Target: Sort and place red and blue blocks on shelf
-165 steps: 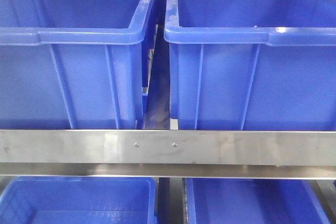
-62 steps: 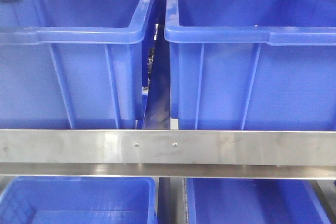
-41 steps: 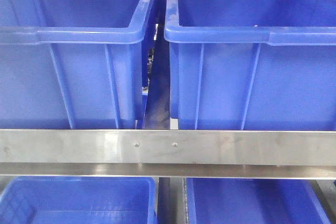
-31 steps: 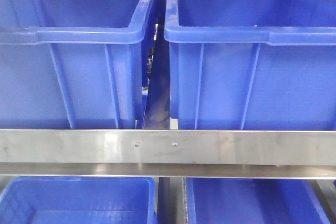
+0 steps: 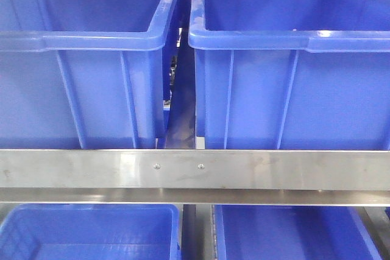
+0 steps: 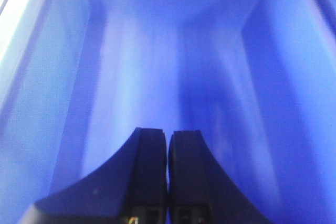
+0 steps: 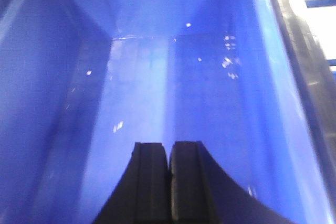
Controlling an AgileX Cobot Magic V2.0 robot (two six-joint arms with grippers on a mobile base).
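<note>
Warehouse-like storage — steel shelf [image 5: 274, 169], rows of blue bins [image 5: 91, 98]

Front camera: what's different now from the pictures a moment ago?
The two dark gripper tips that poked in at the top corners slid up and out of the front view. In the wrist views the left gripper and right gripper are shut on nothing, each facing the inside of one of the blue bins. The bins and the shelf stayed put.

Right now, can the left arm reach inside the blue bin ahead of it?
Probably yes: the shut, empty left fingers point into the open bin, and nothing visible blocks the way.
</note>
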